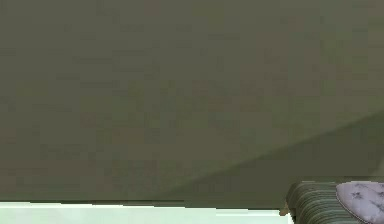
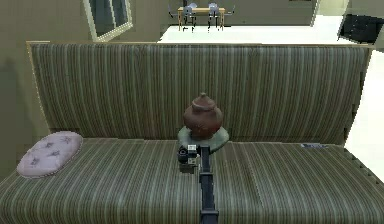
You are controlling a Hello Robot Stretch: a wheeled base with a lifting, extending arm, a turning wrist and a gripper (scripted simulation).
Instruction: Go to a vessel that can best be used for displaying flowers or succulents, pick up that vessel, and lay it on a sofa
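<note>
One brown, round-bellied vase (image 2: 203, 113) with a narrow neck stands upright on a round grey-green base (image 2: 221, 137). It is on the seat of a striped olive sofa (image 2: 110, 85), close to the backrest. Just in front of it is the gripper (image 2: 186, 156), at the end of the dark arm (image 2: 206, 192). I cannot tell how its fingers stand or whether it holds anything. A pale tufted cushion (image 2: 50, 153) lies on the seat at the arm side view's left.

Wall: plain olive-grey wall (image 1: 150, 90)
Floor: pale cream floor (image 2: 250, 33)
Window: grey-framed window (image 2: 108, 15)
Seating: green striped fabric sofa (image 2: 120, 85), lilac tufted cushion (image 2: 50, 153)
</note>
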